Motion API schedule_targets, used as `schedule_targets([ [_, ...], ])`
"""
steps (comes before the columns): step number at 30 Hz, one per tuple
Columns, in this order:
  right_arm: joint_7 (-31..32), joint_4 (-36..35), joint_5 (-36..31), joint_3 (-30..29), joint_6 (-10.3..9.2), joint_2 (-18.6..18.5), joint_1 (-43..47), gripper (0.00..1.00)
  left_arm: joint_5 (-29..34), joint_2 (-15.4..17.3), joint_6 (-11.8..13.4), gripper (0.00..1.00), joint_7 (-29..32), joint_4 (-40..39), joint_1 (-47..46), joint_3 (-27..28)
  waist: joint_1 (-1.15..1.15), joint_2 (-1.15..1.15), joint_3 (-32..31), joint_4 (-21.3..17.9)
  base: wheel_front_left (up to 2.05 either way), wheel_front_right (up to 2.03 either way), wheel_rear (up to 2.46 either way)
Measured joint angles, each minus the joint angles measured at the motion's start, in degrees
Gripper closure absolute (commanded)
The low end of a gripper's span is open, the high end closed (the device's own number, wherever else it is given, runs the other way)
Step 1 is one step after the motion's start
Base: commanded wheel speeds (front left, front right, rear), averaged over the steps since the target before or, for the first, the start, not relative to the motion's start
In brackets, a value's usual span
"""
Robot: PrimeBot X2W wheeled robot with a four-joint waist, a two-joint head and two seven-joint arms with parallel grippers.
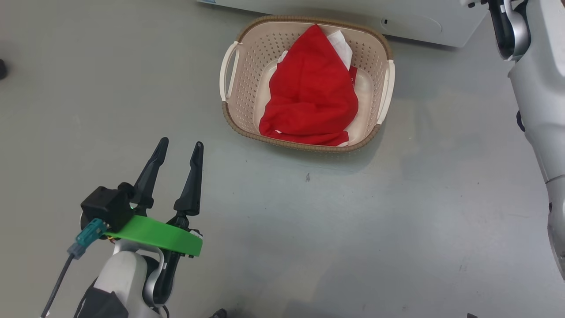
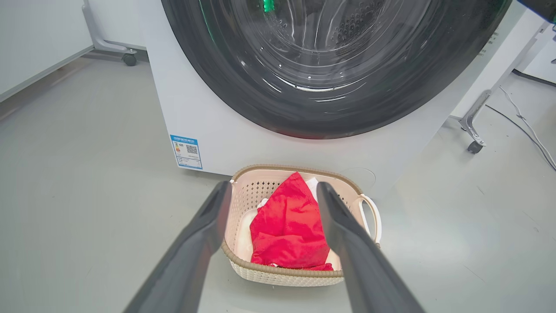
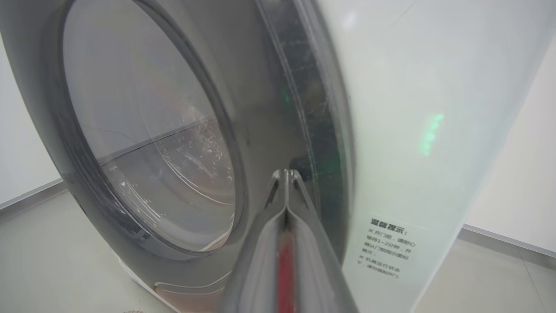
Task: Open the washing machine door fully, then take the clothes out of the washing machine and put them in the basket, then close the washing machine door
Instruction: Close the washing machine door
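Note:
The cream basket (image 1: 304, 145) stands on the grey floor in front of the white washing machine (image 1: 415, 22). The red clothes (image 1: 309, 92), with a bit of white trim, lie inside it. My left gripper (image 1: 181, 143) hovers open and empty, short of the basket and to its left. In the left wrist view the basket (image 2: 282, 271) and clothes (image 2: 286, 226) show between that gripper's (image 2: 273, 187) spread fingers. Above them the washing machine door (image 2: 321, 43) lies flush against the machine front (image 2: 217, 130). My right gripper (image 3: 286, 171) is shut and empty, its tips at the door's (image 3: 152, 130) black rim.
A blue label (image 2: 186, 152) sits low on the machine front. A white text sticker (image 3: 386, 245) is beside the door. Wheeled frame legs with casters (image 2: 129, 58) (image 2: 474, 145) flank the machine, and a cable (image 2: 530, 130) runs along the floor. My pale right forearm (image 1: 538, 88) rises along the right edge.

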Motion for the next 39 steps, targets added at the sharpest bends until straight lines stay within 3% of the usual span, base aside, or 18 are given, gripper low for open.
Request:
schedule_targets([
  [4, -0.4, 1.3, 0.1, 0.3, 0.15, 0.8, 0.0, 1.00, 0.0, 0.2, 0.0, 0.00, 0.0, 0.3, 0.0, 0.4, 0.00, 0.00, -0.6, -0.6, 0.00, 0.00, 0.00],
  [11, -1.1, 2.3, 1.9, 1.4, 3.71, 2.5, 1.7, 1.00, 0.0, 0.4, 0.0, 0.00, 0.0, 0.9, 0.0, 1.4, 0.00, 0.00, -2.3, -1.5, 0.00, 0.00, 0.00],
  [19, -2.0, 2.6, 4.4, 1.1, 7.16, 4.3, 10.3, 1.00, 0.3, 1.6, 0.0, 0.00, 0.0, 1.6, 0.1, 2.5, 0.00, 0.00, -5.9, -3.2, 0.00, 0.00, 0.00],
  [23, -2.0, 2.5, 6.9, -0.7, 7.17, 5.2, 14.7, 1.00, 1.2, 2.5, 0.0, 0.00, 0.0, 1.8, 0.8, 3.5, 0.00, 0.00, -8.0, -4.5, 0.00, 0.00, 0.00],
  [24, -2.0, 2.1, 7.1, -1.0, 7.24, 5.2, 15.7, 0.71, 1.3, 2.6, 0.0, 0.00, 0.0, 1.9, 1.1, 3.7, 0.00, 0.00, -8.5, -4.9, 0.00, 0.00, 0.00],
  [25, -2.0, 1.5, 7.3, -1.5, 7.24, 5.3, 16.7, 0.55, 1.4, 2.8, 0.0, 0.00, 0.0, 2.0, 1.4, 3.8, 0.00, 0.00, -9.0, -5.3, 0.00, 0.00, 0.00],
  [26, -2.0, 0.9, 7.9, -2.1, 7.25, 5.4, 17.6, 0.00, 1.5, 3.0, 0.0, 0.00, 0.0, 2.0, 1.7, 4.1, 0.00, 0.00, -9.5, -5.8, 0.00, 0.00, 0.00],
  [39, -2.0, -6.3, 8.5, -5.0, 7.60, 6.4, 32.1, 0.00, 2.9, 4.3, 0.0, 0.00, 0.0, 2.6, 6.3, 7.0, 0.00, 0.00, -15.4, -12.7, 0.00, 0.00, 0.00],
])
